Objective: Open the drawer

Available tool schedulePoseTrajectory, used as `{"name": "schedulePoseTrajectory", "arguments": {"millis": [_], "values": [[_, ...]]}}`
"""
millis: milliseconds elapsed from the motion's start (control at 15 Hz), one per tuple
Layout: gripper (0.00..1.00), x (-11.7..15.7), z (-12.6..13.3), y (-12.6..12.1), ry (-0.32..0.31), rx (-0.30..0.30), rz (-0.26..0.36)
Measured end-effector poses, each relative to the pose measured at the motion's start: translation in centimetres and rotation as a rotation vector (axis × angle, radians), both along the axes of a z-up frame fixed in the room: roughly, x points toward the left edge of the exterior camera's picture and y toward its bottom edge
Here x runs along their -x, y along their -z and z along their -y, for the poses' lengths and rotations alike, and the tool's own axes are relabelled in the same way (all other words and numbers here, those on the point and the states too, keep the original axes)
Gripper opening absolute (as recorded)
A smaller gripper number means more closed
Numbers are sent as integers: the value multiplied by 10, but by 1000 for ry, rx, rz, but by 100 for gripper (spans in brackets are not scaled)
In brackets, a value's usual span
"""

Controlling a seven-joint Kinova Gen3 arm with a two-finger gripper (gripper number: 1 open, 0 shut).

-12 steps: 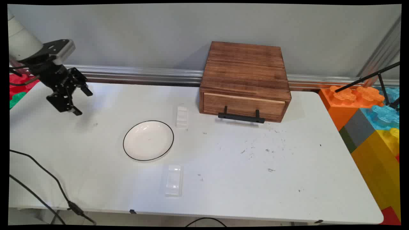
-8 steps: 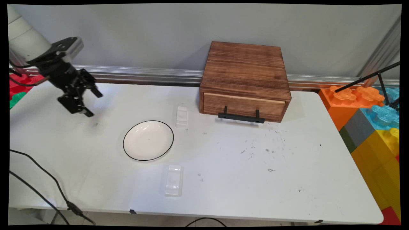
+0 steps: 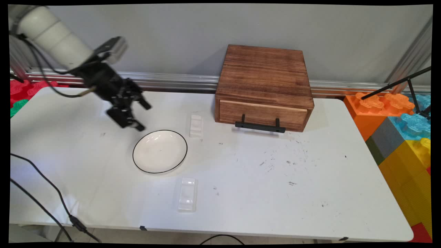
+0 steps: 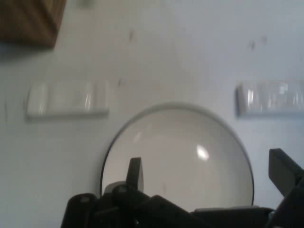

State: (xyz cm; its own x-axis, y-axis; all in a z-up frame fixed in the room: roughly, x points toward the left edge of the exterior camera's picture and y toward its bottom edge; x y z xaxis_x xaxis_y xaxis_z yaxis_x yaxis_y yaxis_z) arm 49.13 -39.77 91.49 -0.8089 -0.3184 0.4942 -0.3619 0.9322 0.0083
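Observation:
My gripper (image 3: 143, 116) hangs open above the table, just up and left of a white plate (image 3: 160, 151) with a thin black rim, and holds nothing. In the hand view the gripper (image 4: 209, 173) has its two fingers spread wide over the plate (image 4: 178, 152). A white ridged block (image 3: 196, 125) lies beyond the plate on its right, and it shows at the left in the hand view (image 4: 66, 99). A clear plastic block (image 3: 187, 194) lies in front of the plate, at the right edge in the hand view (image 4: 270, 98).
A brown wooden drawer box (image 3: 263, 86) with a black handle (image 3: 260, 126) stands at the back of the table, its drawer closed. Large coloured toy bricks (image 3: 401, 131) stand past the right edge. Black cables (image 3: 41, 193) hang over the front left corner.
The arm has swung to the right from the table's far left, carrying the open gripper to the plate's upper left edge. Nothing on the table has moved.

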Motion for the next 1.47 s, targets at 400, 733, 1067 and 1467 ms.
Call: {"name": "schedulePoseTrajectory", "arguments": {"millis": [400,733,1067,1467], "values": [[100,115,29,-8,46,66,-12],[100,195,55,-15,61,125,19],[100,262,86,-5,57,182,70],[100,310,115,29,60,215,145]]}}
